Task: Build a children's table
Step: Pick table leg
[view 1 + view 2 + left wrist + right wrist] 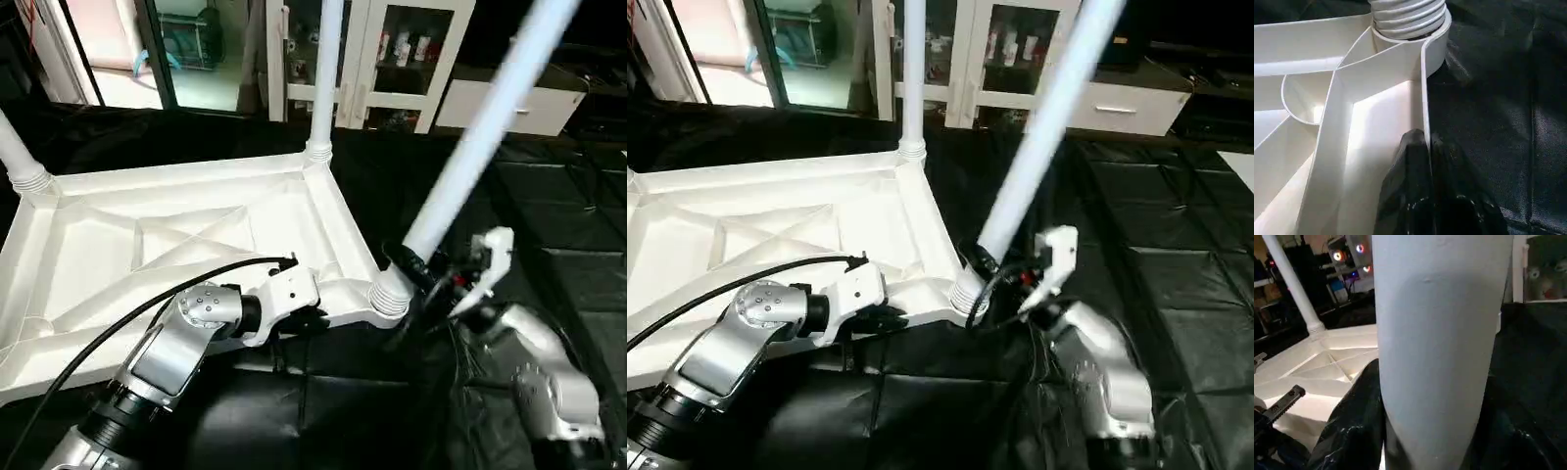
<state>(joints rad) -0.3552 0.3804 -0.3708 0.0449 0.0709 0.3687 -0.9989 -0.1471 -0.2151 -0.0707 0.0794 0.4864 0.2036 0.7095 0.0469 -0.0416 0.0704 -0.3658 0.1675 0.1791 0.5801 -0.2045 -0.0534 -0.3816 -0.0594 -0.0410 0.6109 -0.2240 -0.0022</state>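
Left eye view, left gripper [1427, 147] pinching table top [147, 245] rim, right gripper [1004, 274] clasping tilted leg [480, 127] beside corner socket [389, 294]

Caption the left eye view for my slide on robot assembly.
Left gripper pinches the upturned tabletop's rim while the right gripper holds a tilted leg at the corner socket.

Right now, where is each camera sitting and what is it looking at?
Left eye, right eye: on the head, looking down at the upside-down top, both forearms showing.
Left wrist: along the left gripper pinching the top's rim.
Right wrist: along the right gripper around the leaning leg.
Shared: the wrist views both show the top; all but the right wrist show that leg's base.
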